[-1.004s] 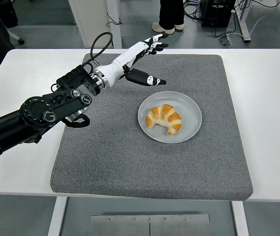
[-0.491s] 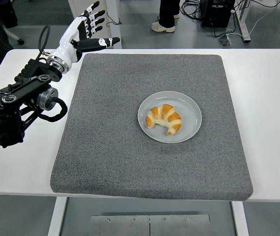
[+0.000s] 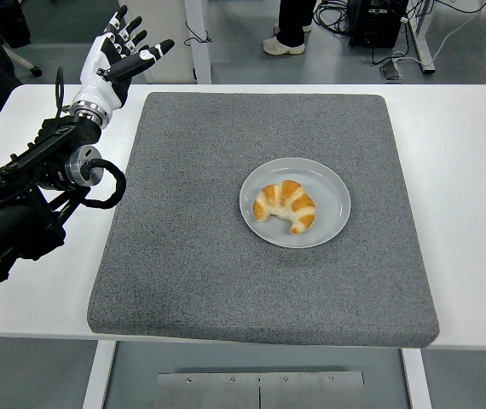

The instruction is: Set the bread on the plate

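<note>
Bread (image 3: 285, 206) lies on the plate (image 3: 332, 186), right of frame centre, resting inside the rim and slightly toward the plate's left half. Plate sits on the grey mat (image 3: 192, 256), which covers most of the table (image 3: 465, 170).

Change over the last second: left hand (image 3: 117, 54) was over the mat just above and left of the plate; half a second ago it had swung to the upper left, and now it is further back still, at the top-left corner, past the mat's edge. Fingers spread wide, thumb out to the right, nothing in the palm. Arm is folded along the left edge of the frame.

Right arm not visible.

Reading: bread released and placed; the retreat looks like the closing move. Task judged essentially complete.
</note>
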Action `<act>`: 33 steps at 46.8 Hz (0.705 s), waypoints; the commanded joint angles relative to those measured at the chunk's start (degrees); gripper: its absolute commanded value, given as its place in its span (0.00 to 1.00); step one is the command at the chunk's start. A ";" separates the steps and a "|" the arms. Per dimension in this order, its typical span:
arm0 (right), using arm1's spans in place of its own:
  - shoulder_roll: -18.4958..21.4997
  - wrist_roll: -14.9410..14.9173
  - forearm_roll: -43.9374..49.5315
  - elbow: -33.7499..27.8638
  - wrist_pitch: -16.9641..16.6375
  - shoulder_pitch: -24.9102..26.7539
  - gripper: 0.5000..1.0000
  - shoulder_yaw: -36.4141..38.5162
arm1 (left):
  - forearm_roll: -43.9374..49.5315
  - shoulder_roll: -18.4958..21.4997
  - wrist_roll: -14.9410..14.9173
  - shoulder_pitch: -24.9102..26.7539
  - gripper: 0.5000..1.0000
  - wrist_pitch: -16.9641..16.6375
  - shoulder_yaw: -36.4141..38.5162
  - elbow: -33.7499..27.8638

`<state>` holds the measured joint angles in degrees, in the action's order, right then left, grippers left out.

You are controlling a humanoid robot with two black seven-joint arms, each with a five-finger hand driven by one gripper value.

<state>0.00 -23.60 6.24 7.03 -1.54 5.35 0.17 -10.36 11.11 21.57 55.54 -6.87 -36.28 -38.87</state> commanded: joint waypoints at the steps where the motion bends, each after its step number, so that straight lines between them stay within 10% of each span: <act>1: 0.00 -0.04 0.00 0.00 -0.04 0.01 1.00 0.01 | 1.13 -1.62 0.14 -0.08 0.92 0.19 -1.51 2.04; 20: 0.00 -0.04 0.00 0.70 -0.22 -0.34 1.00 0.19 | 8.69 -8.83 1.98 0.00 0.93 10.56 -5.56 16.28; 33: 0.00 -0.04 -0.09 0.70 -0.39 -0.25 1.00 0.18 | 9.13 -8.21 1.72 0.36 0.93 11.44 -6.70 16.72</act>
<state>0.00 -23.63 6.22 7.74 -1.85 5.09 0.20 -1.24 2.89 23.47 55.95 4.31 -42.53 -22.14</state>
